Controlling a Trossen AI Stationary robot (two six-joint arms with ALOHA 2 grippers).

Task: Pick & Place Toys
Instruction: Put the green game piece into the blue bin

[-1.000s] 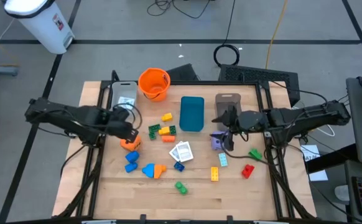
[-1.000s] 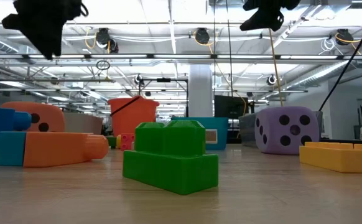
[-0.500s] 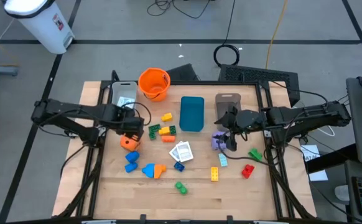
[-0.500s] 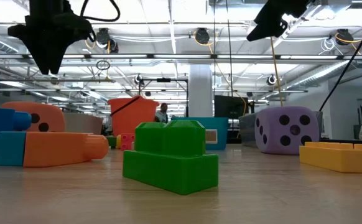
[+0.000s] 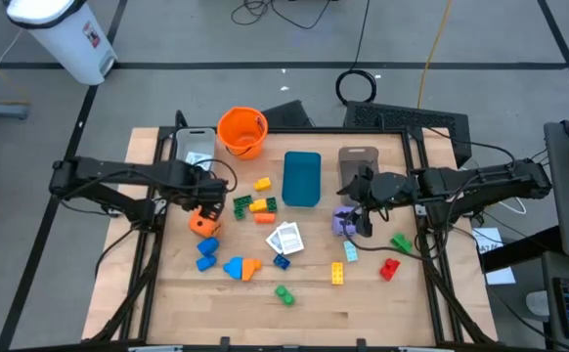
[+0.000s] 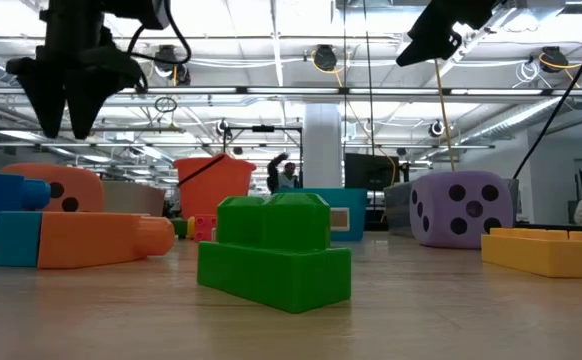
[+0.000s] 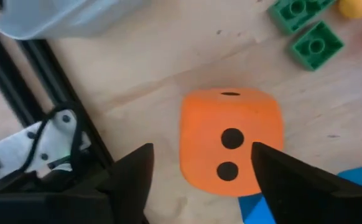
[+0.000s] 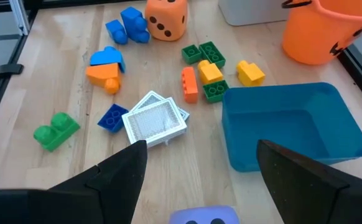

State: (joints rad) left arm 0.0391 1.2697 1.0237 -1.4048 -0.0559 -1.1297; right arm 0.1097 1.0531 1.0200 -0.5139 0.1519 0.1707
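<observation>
Wooden tabletop (image 5: 265,293), strewn with bright bricks. Large orange die with black pips (image 7: 231,140) resting free on the wood toward the left side, just beside blue bricks; probably light, maybe foam, smooth-sided. Best pinched across two opposite flat faces. Left claw (image 7: 199,171) poised directly above, fingers spread wide, empty. Right claw (image 8: 196,171) also spread, hovering over the purple die (image 5: 342,222).

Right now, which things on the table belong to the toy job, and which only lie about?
Toys:
orange die
purple die
white cards
green brick
red brick

Only lying about:
orange bucket
teal tray
grey tray
</observation>
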